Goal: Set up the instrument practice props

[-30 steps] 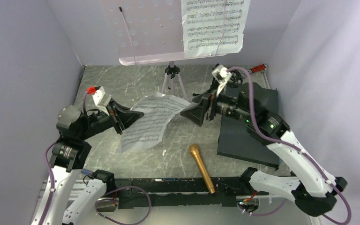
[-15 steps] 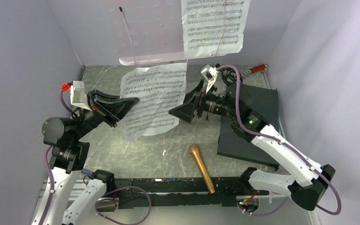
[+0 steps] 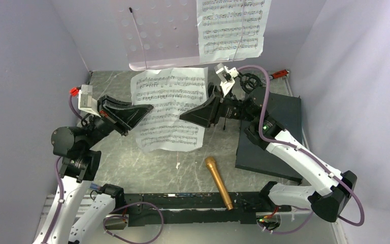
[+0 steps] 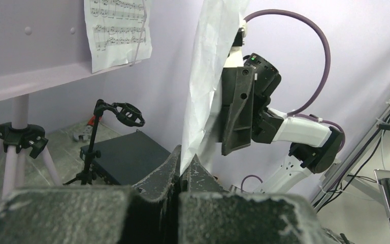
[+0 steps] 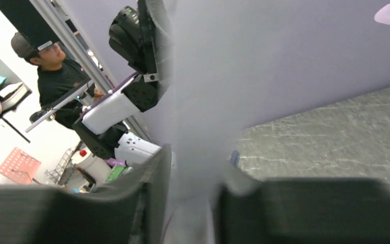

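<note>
The pale lilac music stand (image 3: 157,35) rises at the back, one music sheet (image 3: 231,28) resting on its desk. A second music sheet (image 3: 170,109) hangs upright in mid-air below it. My left gripper (image 3: 146,109) is shut on that sheet's left edge; the left wrist view shows the paper (image 4: 208,76) pinched between the closed tips (image 4: 185,161). My right gripper (image 3: 184,116) straddles the sheet's right edge. Blurred paper (image 5: 203,76) lies between its jaws (image 5: 193,168), which still stand apart. The gold microphone (image 3: 218,183) lies near the front. The black mic stand (image 3: 248,81) stands at the back right.
A dark grey slab (image 3: 274,142) lies under my right arm at the right. A red-handled wrench (image 3: 279,74) sits in the far right corner. The music stand's tripod legs (image 4: 18,137) stand behind the sheet. Lilac walls close in on three sides.
My left gripper has lifted the sheet from a draped curl to hanging upright. The right gripper moved left onto its right edge and its jaws narrowed.
</note>
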Motion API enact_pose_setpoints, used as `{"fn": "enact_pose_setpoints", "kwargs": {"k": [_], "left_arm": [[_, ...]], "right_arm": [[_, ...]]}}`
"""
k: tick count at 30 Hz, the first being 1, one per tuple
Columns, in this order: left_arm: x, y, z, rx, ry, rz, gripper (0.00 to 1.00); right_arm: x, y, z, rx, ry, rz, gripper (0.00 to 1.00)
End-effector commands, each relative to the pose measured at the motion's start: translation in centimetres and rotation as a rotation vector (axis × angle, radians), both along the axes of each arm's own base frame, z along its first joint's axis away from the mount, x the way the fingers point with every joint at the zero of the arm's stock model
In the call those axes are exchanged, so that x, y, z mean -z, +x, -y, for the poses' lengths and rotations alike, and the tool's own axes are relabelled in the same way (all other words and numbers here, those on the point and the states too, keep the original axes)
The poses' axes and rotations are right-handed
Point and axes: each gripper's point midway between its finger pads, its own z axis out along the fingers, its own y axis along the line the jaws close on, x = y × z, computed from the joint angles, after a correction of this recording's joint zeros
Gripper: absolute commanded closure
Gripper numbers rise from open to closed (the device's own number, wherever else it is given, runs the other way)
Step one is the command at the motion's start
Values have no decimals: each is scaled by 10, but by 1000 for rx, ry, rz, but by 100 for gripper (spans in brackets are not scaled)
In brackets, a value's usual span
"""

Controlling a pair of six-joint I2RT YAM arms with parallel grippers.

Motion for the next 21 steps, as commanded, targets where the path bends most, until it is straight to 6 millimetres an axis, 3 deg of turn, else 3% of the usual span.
{"fn": "enact_pose_setpoints", "kwargs": {"k": [1,3,5,7,11,14,16,21], "left_arm": [[-3,-3,3,27,-1,15,97],[-1,0,2,13,9,0,92],[4,2,1,-2,20,-17,79],[8,5,0,-19,28,-33,65],[18,9,-2,-45,51,-58,25],[26,12,-3,-79,102,-62,10],[31,16,-6,-107,138,-70,7],[35,26,-14,-189,269,-80,7]], "right_arm": [[-31,-15,4,-52,59,79,73],[-29,-10,4,-21,43,72,88],[-29,-8,6,9,32,75,100],[-29,-4,8,42,16,74,100],[-28,3,13,104,-20,91,100],[-28,10,20,177,-48,98,100],[-26,15,27,232,-84,97,100],[-42,29,43,364,-144,130,100]]}}
